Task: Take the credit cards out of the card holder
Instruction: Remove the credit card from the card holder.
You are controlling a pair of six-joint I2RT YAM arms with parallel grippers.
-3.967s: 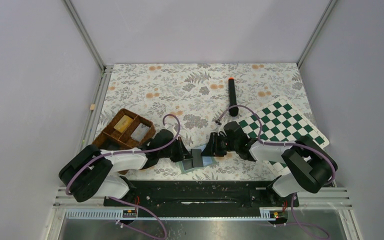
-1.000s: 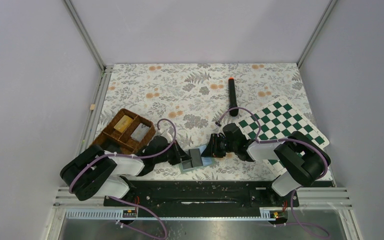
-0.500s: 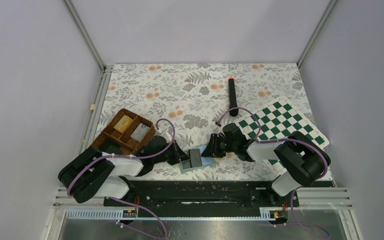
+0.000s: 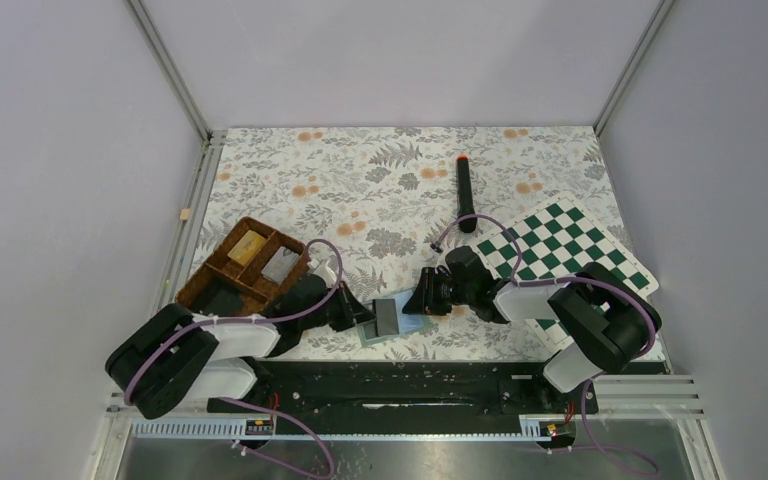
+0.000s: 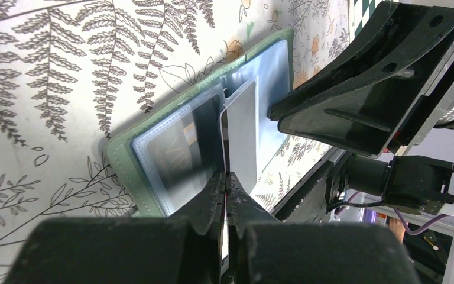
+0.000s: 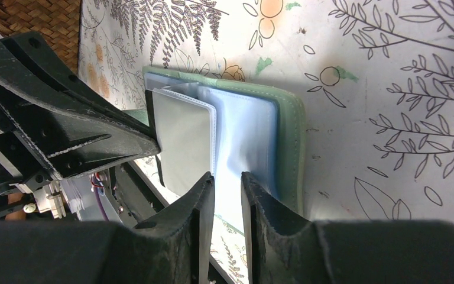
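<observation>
The sage-green card holder [image 4: 372, 334] lies open on the floral cloth between both arms. In the left wrist view my left gripper [image 5: 225, 176] is shut on the edge of a grey credit card [image 5: 241, 133], which stands partly drawn out over the card holder [image 5: 121, 160]. A second dark card [image 5: 180, 148] stays inside a clear sleeve. My right gripper [image 6: 227, 177] has its jaws slightly apart, tips resting on the light blue panel [image 6: 242, 136], gripping nothing. The right wrist view also shows the held card [image 6: 183, 142] and the card holder's green rim [image 6: 287, 136].
A brown wicker tray [image 4: 222, 277] at the left holds a yellowish block [image 4: 247, 245] and a grey card [image 4: 278, 263]. A chessboard [image 4: 560, 250] lies at the right and a black pen [image 4: 465, 192] beyond it. The black base rail [image 4: 390, 375] runs just in front of the card holder.
My left arm has drawn back to the left, sliding the grey card a little further out of the holder. The right gripper has stayed in place.
</observation>
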